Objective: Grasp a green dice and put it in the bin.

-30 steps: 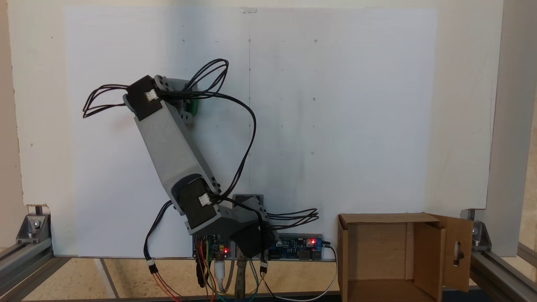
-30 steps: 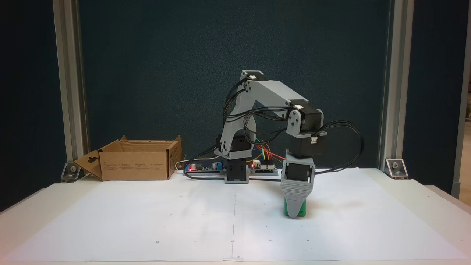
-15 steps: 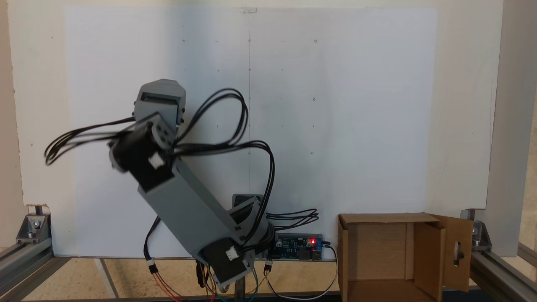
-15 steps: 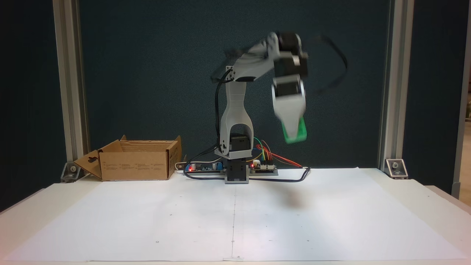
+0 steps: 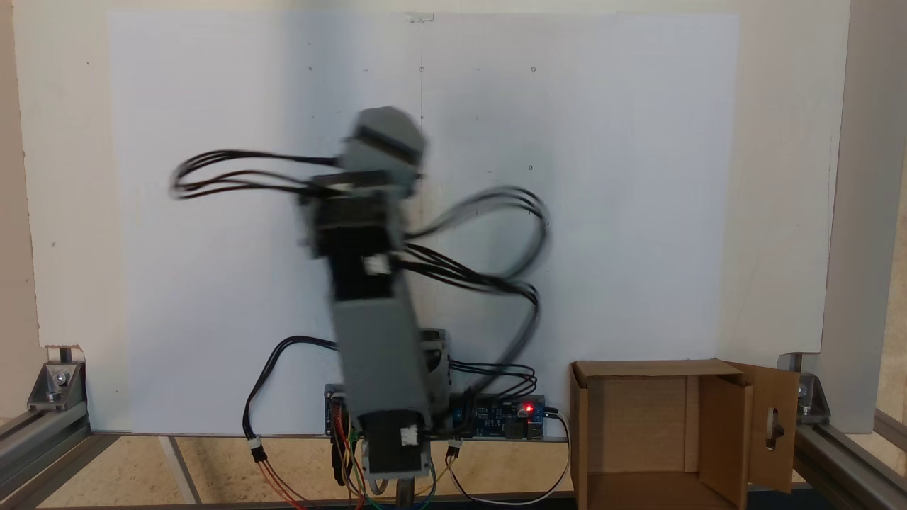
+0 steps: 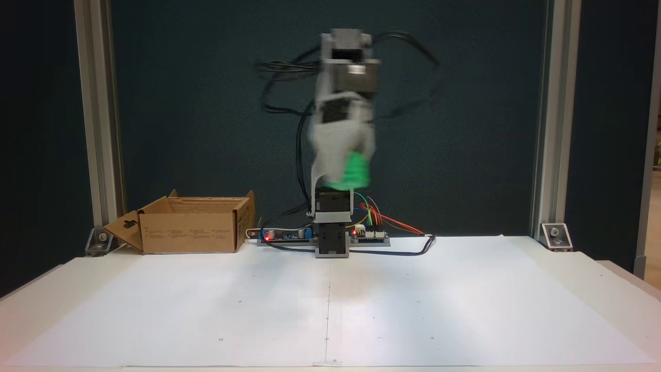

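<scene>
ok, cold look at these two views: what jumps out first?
The motion-blurred arm, raised high mid-frame in both fixed views, its hand carrying the green dice well above the white paper. Next, the open cardboard bin at the table's back left in a fixed view, in the bottom right corner in a fixed view.

Grey arm [image 5: 379, 354], black motors, looping black cables [image 5: 482, 276]

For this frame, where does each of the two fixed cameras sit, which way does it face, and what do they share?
A fixed view: mounted overhead, looking down on the white sheet; the blurred arm shows from above, the bin at lower right.
A fixed view: at table height across from the base, facing the dark backdrop; the arm is raised, with the green dice at the gripper, high above the table.
Shared: arm, bin, sheet, circuit boards.
</scene>
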Robot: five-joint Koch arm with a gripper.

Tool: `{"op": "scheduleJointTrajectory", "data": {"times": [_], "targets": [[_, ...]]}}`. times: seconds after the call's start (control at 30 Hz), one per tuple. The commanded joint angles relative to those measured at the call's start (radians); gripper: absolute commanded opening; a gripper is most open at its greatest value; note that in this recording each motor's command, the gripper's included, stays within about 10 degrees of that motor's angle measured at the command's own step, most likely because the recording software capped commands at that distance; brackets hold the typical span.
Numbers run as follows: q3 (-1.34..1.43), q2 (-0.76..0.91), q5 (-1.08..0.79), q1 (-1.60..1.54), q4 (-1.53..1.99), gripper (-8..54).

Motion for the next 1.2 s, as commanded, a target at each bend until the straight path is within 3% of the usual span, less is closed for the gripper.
{"op": "scheduleJointTrajectory", "data": {"times": [0.0,0.33,0.7,1.1,1.13,1.17], "targets": [[-0.04,0.058,-0.167,0.156,0.038,11.9],[-0.04,0.06,-0.538,0.863,0.044,11.9],[-0.041,-0.103,-0.834,1.638,-0.021,11.9],[-0.038,-0.282,-0.951,1.815,-0.133,11.9],[-0.038,-0.281,-0.951,1.818,-0.138,17.9],[-0.038,-0.281,-0.95,1.824,-0.144,30.1]]}}
